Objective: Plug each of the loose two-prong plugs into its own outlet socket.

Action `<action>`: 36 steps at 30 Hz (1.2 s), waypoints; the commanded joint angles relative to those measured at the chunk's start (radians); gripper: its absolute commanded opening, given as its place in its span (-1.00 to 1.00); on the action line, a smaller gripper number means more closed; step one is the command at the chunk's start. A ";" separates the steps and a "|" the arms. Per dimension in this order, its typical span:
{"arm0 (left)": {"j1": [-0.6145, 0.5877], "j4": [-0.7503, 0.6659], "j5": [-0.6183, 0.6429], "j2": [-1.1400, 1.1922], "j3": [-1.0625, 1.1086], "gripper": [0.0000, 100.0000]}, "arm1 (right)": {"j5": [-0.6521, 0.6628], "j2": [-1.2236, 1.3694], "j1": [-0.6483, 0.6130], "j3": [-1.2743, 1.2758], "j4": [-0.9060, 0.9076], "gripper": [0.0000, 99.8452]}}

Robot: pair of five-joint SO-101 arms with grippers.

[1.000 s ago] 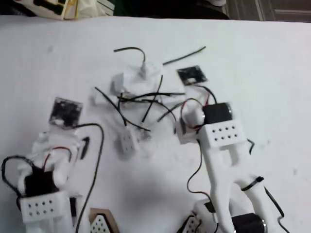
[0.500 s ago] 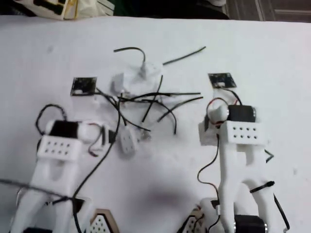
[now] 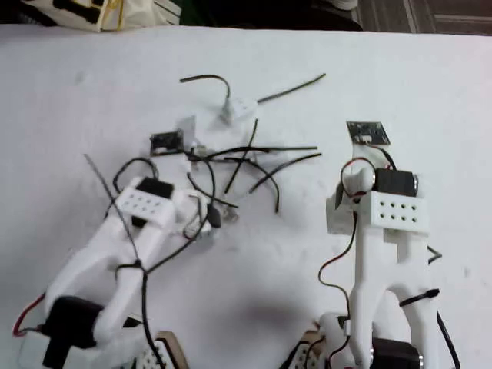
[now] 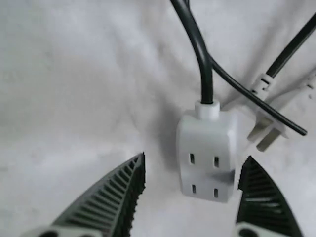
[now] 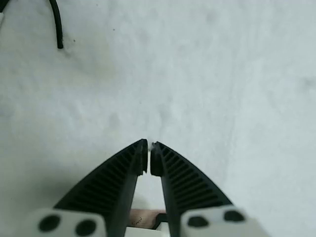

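The high camera looks down over the whole table (image 3: 69,100). Each wrist camera looks at that same table from very near.

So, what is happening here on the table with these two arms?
The two robot arms are at the job of plugging loose two-prong plugs into outlet sockets. The left gripper is open, with a white outlet socket between its fingers, not yet shut on it. The socket's slots that show are empty. Its black cord runs away from it, and one loose plug lies just beside it. The right gripper is shut on nothing, above the bare white table.
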 commanded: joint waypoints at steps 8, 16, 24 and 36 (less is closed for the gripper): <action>0.013 -0.029 0.008 0.039 -0.046 -0.74 | 0.008 -0.027 0.005 -0.002 0.005 -0.96; 0.004 -0.020 0.000 0.044 -0.101 -0.96 | 0.008 -0.031 0.012 0.000 0.008 -0.96; -0.117 -0.020 -0.563 0.041 -0.120 -0.96 | 0.008 -0.035 0.010 0.000 0.012 -0.96; -0.255 -0.015 -1.422 0.045 -0.084 -0.93 | 0.008 -0.035 0.004 0.000 0.010 -0.96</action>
